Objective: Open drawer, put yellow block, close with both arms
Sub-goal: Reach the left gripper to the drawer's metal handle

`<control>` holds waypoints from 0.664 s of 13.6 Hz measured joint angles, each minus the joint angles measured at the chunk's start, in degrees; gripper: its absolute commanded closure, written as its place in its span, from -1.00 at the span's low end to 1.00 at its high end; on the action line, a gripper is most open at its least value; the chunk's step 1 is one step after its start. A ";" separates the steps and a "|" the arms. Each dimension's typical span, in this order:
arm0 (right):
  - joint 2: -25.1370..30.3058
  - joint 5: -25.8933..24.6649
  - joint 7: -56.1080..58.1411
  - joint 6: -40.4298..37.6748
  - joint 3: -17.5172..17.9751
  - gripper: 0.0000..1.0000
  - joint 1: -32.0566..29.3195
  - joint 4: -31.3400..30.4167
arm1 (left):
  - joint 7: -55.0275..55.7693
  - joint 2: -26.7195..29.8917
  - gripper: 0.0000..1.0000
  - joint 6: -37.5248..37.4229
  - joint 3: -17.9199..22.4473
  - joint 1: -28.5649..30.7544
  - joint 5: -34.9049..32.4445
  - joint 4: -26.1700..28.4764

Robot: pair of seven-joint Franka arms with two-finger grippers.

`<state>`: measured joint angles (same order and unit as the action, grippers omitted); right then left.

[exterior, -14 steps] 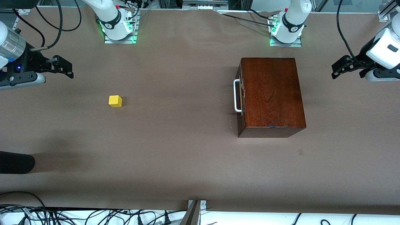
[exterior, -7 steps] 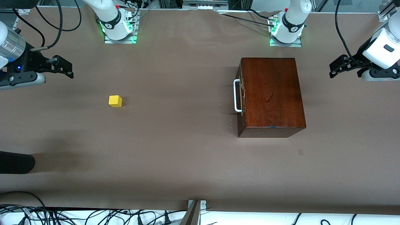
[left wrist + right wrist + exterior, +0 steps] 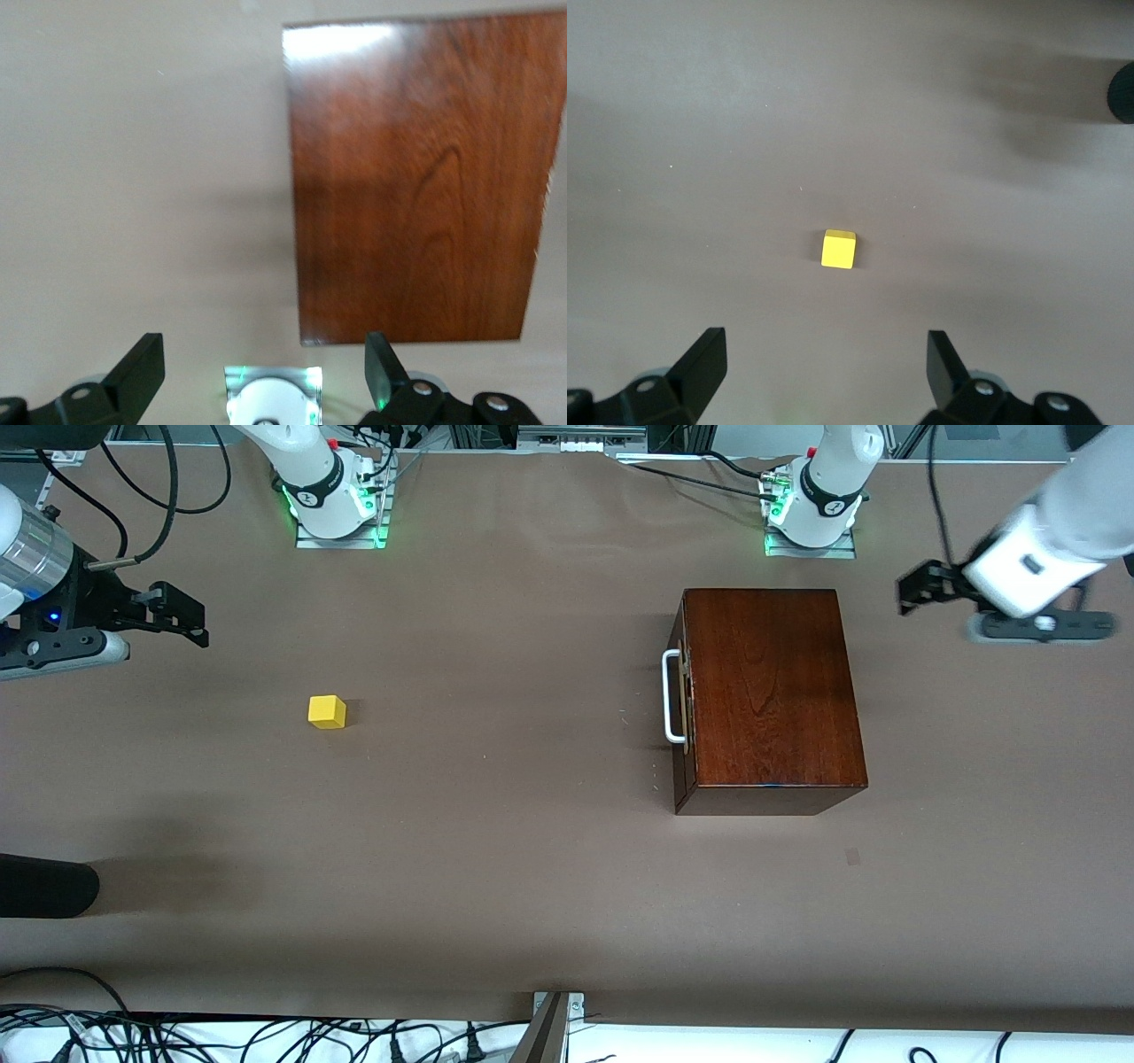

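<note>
Mahogany box (image 3: 771,695) sits with its drawer (image 3: 680,722) shut, white handle (image 3: 671,695) facing the yellow block (image 3: 326,711), which we note lies well apart toward the right arm's end. We see the left gripper (image 3: 912,592) over bare table beside the box, jaws wide and empty. Right gripper (image 3: 182,618), away from the box, likewise wide and empty

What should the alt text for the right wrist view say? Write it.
A yellow block sits alone on the brown table, framed between the open fingers of the right hand, which touches nothing.
</note>
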<state>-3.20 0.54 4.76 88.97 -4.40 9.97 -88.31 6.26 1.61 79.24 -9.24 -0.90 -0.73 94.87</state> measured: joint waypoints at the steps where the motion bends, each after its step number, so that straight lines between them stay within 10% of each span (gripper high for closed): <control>1: 0.00 0.00 0.00 0.00 0.02 -1.00 0.00 0.00 | 0.30 -0.45 -1.00 -0.25 -3.03 -0.05 0.69 -0.01; 6: 0.00 0.00 0.00 0.03 0.08 -1.00 -0.02 0.01 | 17.41 -6.31 -1.00 7.64 -18.41 -1.14 2.12 -0.11; 9: 0.00 0.00 0.00 0.04 0.07 -1.00 -0.03 0.02 | 26.52 -14.24 -1.00 14.24 -20.34 -5.99 1.00 -2.52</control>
<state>-3.19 0.54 4.76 89.01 -4.32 9.94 -88.29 32.78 -12.64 93.48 -29.58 -6.89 0.26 92.34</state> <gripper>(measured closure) 0.000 0.000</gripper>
